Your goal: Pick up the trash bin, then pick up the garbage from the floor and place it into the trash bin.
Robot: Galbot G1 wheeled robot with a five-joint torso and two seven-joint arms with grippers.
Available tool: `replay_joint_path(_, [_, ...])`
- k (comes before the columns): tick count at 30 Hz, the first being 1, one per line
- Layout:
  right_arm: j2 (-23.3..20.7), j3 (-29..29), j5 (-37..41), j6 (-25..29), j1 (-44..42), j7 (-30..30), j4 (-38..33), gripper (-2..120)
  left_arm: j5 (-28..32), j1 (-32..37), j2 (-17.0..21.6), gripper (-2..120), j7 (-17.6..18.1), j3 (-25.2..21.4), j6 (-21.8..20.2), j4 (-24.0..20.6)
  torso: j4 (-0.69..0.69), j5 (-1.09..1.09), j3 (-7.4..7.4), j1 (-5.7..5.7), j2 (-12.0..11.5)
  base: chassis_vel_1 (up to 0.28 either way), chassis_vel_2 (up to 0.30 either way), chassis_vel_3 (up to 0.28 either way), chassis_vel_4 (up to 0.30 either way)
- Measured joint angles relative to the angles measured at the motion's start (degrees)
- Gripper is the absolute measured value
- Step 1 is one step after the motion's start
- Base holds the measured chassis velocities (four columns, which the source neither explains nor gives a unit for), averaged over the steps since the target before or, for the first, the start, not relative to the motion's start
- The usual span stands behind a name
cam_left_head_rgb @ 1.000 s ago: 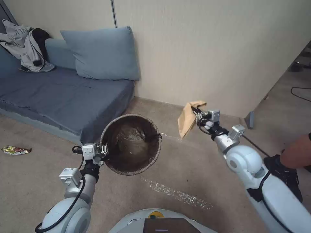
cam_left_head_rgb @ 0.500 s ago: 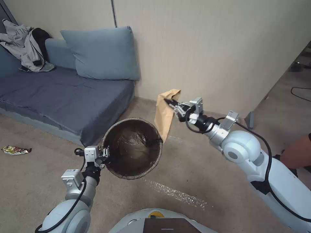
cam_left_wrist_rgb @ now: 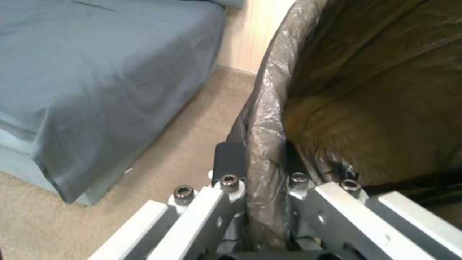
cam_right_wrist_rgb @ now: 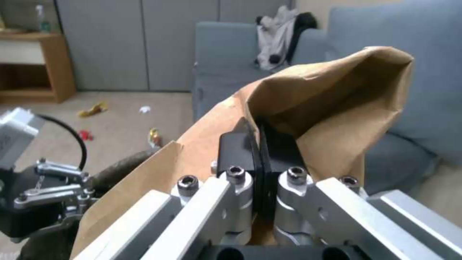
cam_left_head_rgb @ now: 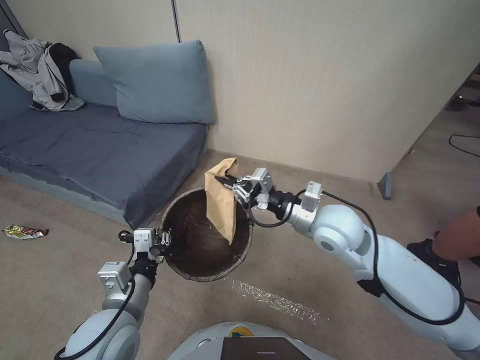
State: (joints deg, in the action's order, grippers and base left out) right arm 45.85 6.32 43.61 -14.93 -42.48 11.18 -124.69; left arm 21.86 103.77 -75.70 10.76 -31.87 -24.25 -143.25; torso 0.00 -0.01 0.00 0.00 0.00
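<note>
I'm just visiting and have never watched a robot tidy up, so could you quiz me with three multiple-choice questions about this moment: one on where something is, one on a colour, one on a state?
1. Where does the tan paper bag hang?
A. over the trash bin's opening
B. on the sofa
C. flat on the carpet

2. What colour is the pillow?
A. red
B. blue-grey
C. yellow

3. How is the trash bin held?
A. resting on the sofa
C. by a person's hand
B. left end effector clamped on its rim

Answers:
1 A, the right end effector pinches the bag above the bin mouth.
2 B, it matches the blue sofa.
3 B, the left wrist view shows fingers either side of the bagged rim.
</note>
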Motion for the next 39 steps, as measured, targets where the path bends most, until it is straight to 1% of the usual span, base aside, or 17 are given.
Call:
replay_joint_path(5, [1.1,2.7,-1.3,-0.3,1.7,-0.2,1.1,0,0.0,0.0,0.0,2,-0.2,-0.2,-0.4,0.0,0.01,-0.01,0.0,0.0,0.0,0.0,0.0,0.0,0.0])
replay_joint_path(8, [2.8,5.8,-3.1,-0.4,3.6,-0.4,2.9,0,0.1,0.1,0.0,2,-0.4,-0.4,-0.8,0.0,0.01,0.0,0.0,0.0,0.0,0.0,0.0,0.0,0.0])
replay_joint_path(10, [3.2,6.4,-3.8,-0.4,4.0,-0.4,3.4,0,0.1,0.1,0.0,2,-0.4,-0.4,-0.9,0.0,0.0,0.0,0.0,0.0,0.0,0.0,0.0,0.0,0.0])
replay_joint_path(14, [5.1,9.9,-7.8,-0.3,5.3,-0.3,5.9,0,0.3,0.1,0.0,2,-0.6,-0.4,-1.4,0.0,0.0,0.01,0.0,0.0,0.0,0.0,0.0,0.0,0.0])
replay_joint_path(20, [5.8,11.4,-10.2,-0.7,4.6,0.4,6.5,0,0.3,0.1,0.0,2,-0.6,-0.4,-1.5,0.0,0.0,0.0,0.0,0.0,0.0,0.0,0.0,0.0,0.0])
replay_joint_path(24, [6.4,12.2,-12.0,-1.2,3.9,-0.3,6.6,19,0.4,0.0,0.1,2,-0.7,-0.3,-1.5,0.0,0.0,0.0,0.0,0.0,0.0,0.0,0.0,0.0,0.0])
replay_joint_path(25, [6.4,12.2,-12.0,-1.2,3.9,-0.3,6.6,19,0.4,0.0,0.1,2,-0.7,-0.3,-1.5,0.0,0.0,0.0,0.0,0.0,0.0,0.0,0.0,0.0,0.0])
replay_joint_path(27, [6.5,12.2,-12.2,-1.2,3.6,-0.5,6.5,26,0.4,0.0,0.1,2,-0.7,-0.3,-1.5,0.0,0.0,0.01,0.0,0.0,0.0,0.0,0.0,0.0,0.0])
replay_joint_path(28, [6.4,12.2,-12.3,-1.2,3.5,-0.7,6.5,32,0.4,0.0,0.1,2,-0.7,-0.2,-1.5,0.0,0.0,0.0,0.0,0.0,0.0,0.0,0.0,0.0,0.0])
replay_joint_path(29, [6.3,12.1,-12.3,-1.2,3.3,-0.7,6.4,35,0.4,0.0,0.1,2,-0.7,-0.2,-1.5,0.0,0.0,0.0,0.0,0.0,0.0,0.0,0.0,0.0,0.0])
replay_joint_path(30, [6.3,12.1,-12.3,-1.2,3.3,-0.7,6.4,35,0.4,0.0,0.1,2,-0.7,-0.2,-1.5,0.0,0.0,0.0,0.0,0.0,0.0,0.0,0.0,0.0,0.0])
replay_joint_path(33, [5.9,11.9,-12.3,-1.2,2.5,-1.0,5.9,51,0.4,-0.1,0.1,2,-0.7,-0.1,-1.5,0.0,0.0,0.01,0.0,0.0,0.0,0.0,0.0,0.0,0.0])
replay_joint_path(34, [5.9,11.9,-12.3,-1.2,2.5,-1.0,5.9,51,0.4,-0.1,0.1,2,-0.7,-0.1,-1.5,0.0,0.0,0.01,0.0,0.0,0.0,0.0,0.0,0.0,0.0])
replay_joint_path(35, [5.8,11.8,-12.3,-1.2,2.4,-1.0,5.8,54,0.4,-0.1,0.1,2,-0.7,-0.1,-1.5,0.0,0.0,0.01,0.0,0.0,0.0,0.0,0.0,0.0,0.0])
replay_joint_path(37, [5.6,11.5,-12.3,-1.1,1.8,-1.1,5.4,65,0.4,-0.2,0.1,2,-0.7,-0.1,-1.4,0.0,0.0,0.01,0.0,0.0,0.0,0.0,0.0,0.0,0.0])
replay_joint_path(38, [5.6,11.5,-12.3,-1.1,1.8,-1.1,5.4,65,0.4,-0.2,0.1,2,-0.7,-0.1,-1.4,0.0,0.0,0.01,0.0,0.0,0.0,0.0,0.0,0.0,0.0])
replay_joint_path(39, [5.5,11.4,-12.3,-1.1,1.7,-1.1,5.4,68,0.4,-0.2,0.1,2,-0.7,-0.1,-1.4,0.0,0.0,0.01,0.0,0.0,0.0,0.0,0.0,0.0,0.0])
